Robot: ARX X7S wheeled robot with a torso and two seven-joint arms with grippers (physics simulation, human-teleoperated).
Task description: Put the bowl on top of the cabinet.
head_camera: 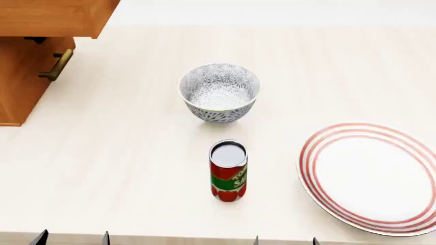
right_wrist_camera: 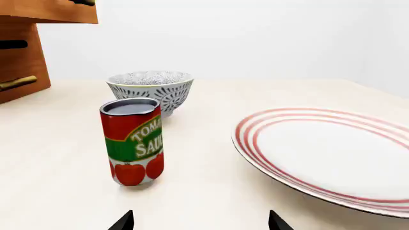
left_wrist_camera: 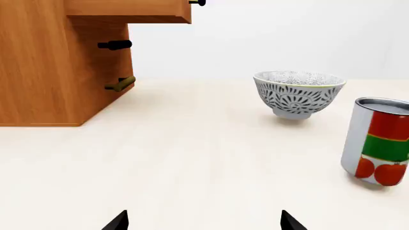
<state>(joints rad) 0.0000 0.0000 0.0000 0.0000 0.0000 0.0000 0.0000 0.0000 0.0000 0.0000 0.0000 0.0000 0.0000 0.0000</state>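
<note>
A: Blue-grey patterned bowl [head_camera: 219, 92] sits ahead of both claws, untouched?
B: Yes; left claw [left_wrist_camera: 203, 221] and right claw [right_wrist_camera: 199, 221] spread empty, cabinet [left_wrist_camera: 57, 62] far left for later.

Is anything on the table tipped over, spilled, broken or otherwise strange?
Nothing stands out. The bowl stands upright and empty, the tomato sauce can stands upright in front of it, and the red-ringed plate lies flat. The cabinet at the left shows no damage.
</note>
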